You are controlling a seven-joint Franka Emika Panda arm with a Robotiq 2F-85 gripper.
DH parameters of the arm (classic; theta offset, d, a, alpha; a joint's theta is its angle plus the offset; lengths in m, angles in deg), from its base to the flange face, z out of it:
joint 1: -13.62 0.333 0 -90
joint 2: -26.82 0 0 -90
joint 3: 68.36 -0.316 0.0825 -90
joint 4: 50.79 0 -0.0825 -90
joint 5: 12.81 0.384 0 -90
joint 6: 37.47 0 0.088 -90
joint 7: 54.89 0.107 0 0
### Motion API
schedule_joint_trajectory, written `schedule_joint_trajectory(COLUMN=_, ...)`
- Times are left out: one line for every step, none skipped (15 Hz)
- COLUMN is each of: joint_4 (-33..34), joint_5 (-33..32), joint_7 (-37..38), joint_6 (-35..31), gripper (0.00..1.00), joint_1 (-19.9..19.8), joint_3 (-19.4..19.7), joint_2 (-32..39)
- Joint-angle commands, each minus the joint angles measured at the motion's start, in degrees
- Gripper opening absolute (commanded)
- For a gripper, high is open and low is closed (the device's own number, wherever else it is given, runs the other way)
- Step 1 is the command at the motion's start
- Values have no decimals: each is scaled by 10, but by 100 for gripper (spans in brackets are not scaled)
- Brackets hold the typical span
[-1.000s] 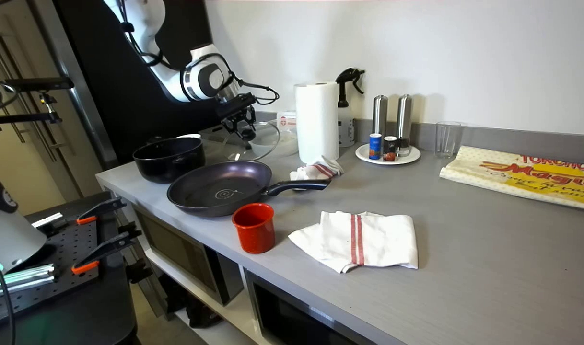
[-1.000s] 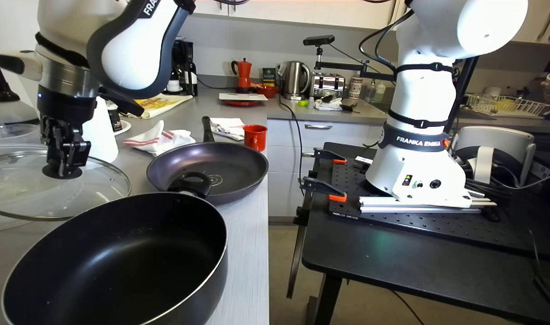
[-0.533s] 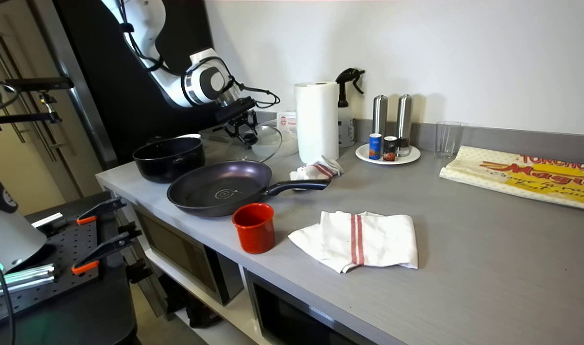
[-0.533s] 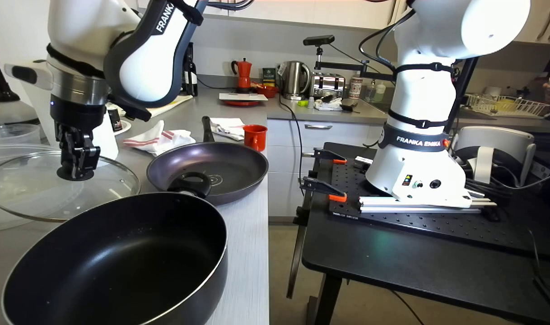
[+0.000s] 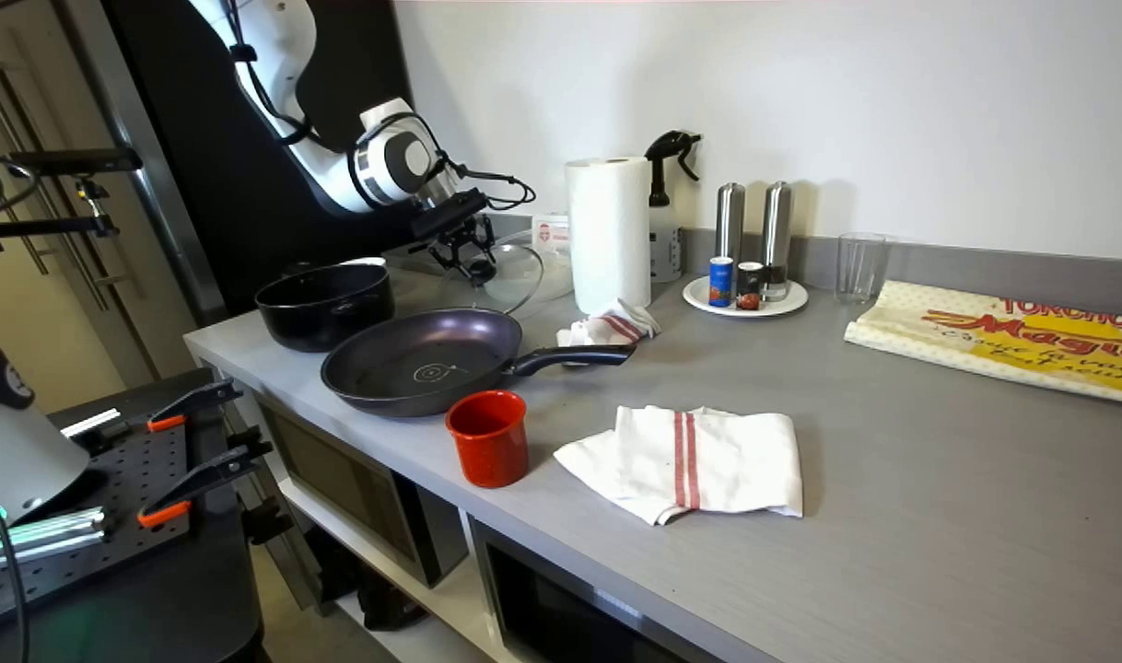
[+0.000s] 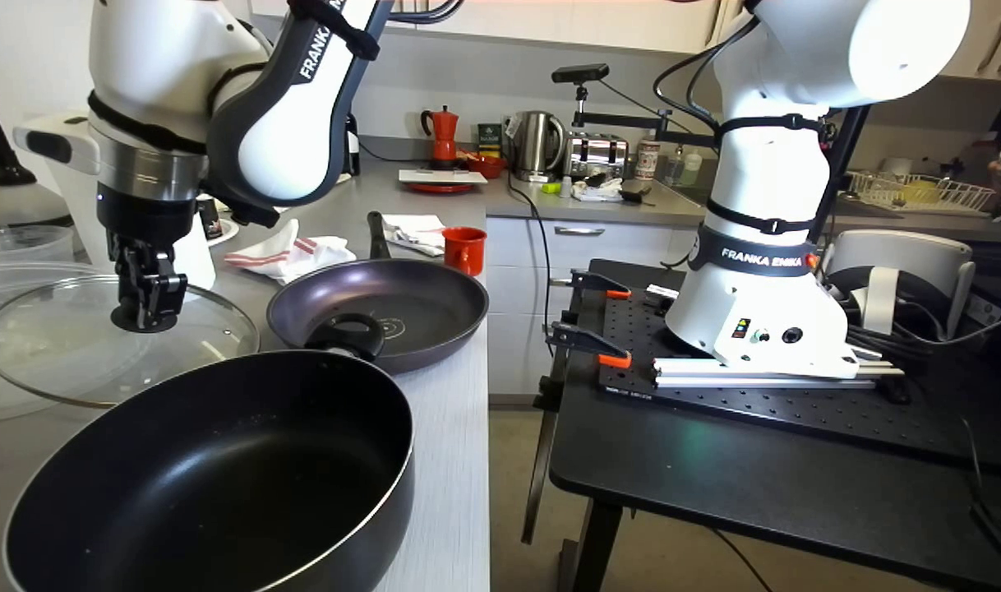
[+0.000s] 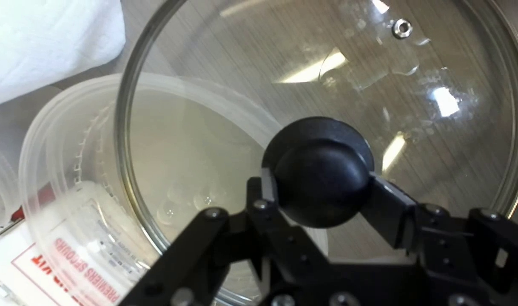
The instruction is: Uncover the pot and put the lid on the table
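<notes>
The black pot [image 5: 321, 322] stands uncovered at the counter's far end; it also shows in an exterior view [image 6: 398, 511]. My gripper [image 7: 320, 187] is shut on the black knob of the see-through lid [image 7: 454, 140], a fingertip on each side. In an exterior view the gripper [image 6: 149, 308] and lid [image 6: 65, 353] are beside the pot, towards the wall. The lid looks tilted and its edge overlaps the clear plastic bowl [image 7: 42, 127]. I cannot tell whether the lid touches the bowl or the grey table [image 5: 911, 516].
The frying pan [image 5: 414, 368] is close to the pot and lid. A paper towel roll [image 5: 609, 235] and a crumpled towel [image 5: 607, 327] stand near the lid. A red mug [image 5: 489, 442] and a folded towel [image 5: 699, 460] are nearer the front. A first-aid box [image 7: 50, 263] shows by the bowl.
My gripper has lowered slightly with the lid and shifted a little away from the wall, towards the pan's side. The grip on the knob looks the same.
</notes>
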Motion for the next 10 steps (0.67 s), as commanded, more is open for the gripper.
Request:
schedule_joint_trajectory(joint_4=8, joint_5=-22, joint_7=29, joint_6=-14, gripper=26, joint_1=16, joint_3=18, joint_2=6)
schedule_joint_trajectory(joint_4=8, joint_5=-22, joint_7=31, joint_6=-14, gripper=26, joint_1=16, joint_3=18, joint_2=7)
schedule_joint_trajectory(joint_4=9, joint_5=-23, joint_7=32, joint_6=-15, gripper=26, joint_1=17, joint_3=19, joint_2=9)
schedule_joint_trajectory(joint_4=10, joint_5=-24, joint_7=35, joint_6=-17, gripper=26, joint_1=19, joint_3=22, joint_2=11)
schedule_joint_trajectory(joint_4=10, joint_5=-24, joint_7=35, joint_6=-19, gripper=26, joint_1=19, joint_3=23, joint_2=12)
schedule_joint_trajectory(joint_4=11, joint_5=-25, joint_7=37, joint_6=-21, gripper=26, joint_1=21, joint_3=26, joint_2=14)
schedule_joint_trajectory(joint_4=11, joint_5=-26, joint_7=38, joint_6=-24, gripper=26, joint_1=23, joint_3=28, joint_2=16)
schedule_joint_trajectory(joint_4=12, joint_5=-29, joint_7=41, joint_6=-26, gripper=26, joint_1=28, joint_3=33, joint_2=18)
schedule_joint_trajectory(joint_4=12, joint_5=-31, joint_7=42, joint_6=-29, gripper=26, joint_1=30, joint_3=36, joint_2=19)
schedule_joint_trajectory(joint_4=13, joint_5=-34, joint_7=46, joint_6=-31, gripper=26, joint_1=37, joint_3=42, joint_2=21)
